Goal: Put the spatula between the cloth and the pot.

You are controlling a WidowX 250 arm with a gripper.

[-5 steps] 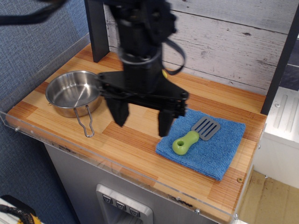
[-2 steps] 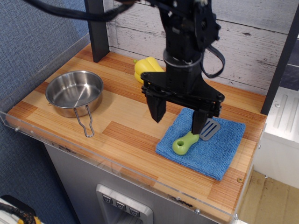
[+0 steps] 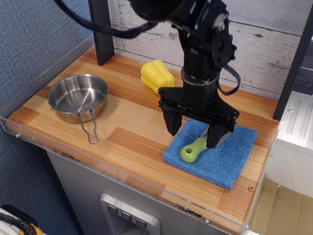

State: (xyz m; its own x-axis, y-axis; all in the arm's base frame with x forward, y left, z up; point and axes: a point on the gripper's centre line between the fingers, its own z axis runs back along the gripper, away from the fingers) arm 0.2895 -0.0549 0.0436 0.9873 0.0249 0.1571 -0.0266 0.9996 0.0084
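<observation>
The spatula lies on the blue cloth (image 3: 220, 164) at the right; its lime-green handle (image 3: 192, 150) shows, and its grey blade is mostly hidden behind my gripper. My black gripper (image 3: 193, 131) is open, its two fingers straddling the spatula's handle-blade area from above, over the cloth's left part. It holds nothing. The shiny steel pot (image 3: 77, 96) sits at the left of the wooden counter, its wire loop handle pointing toward the front edge.
A yellow bell pepper (image 3: 156, 74) sits at the back centre, near the plank wall. A dark post (image 3: 101, 29) stands at the back left. A clear acrylic rim (image 3: 122, 172) edges the counter's front. Bare wood (image 3: 132, 127) lies between pot and cloth.
My gripper has moved right from between pot and cloth to over the spatula on the cloth, still open. The pepper, hidden before, is now uncovered. The spatula has not moved.
</observation>
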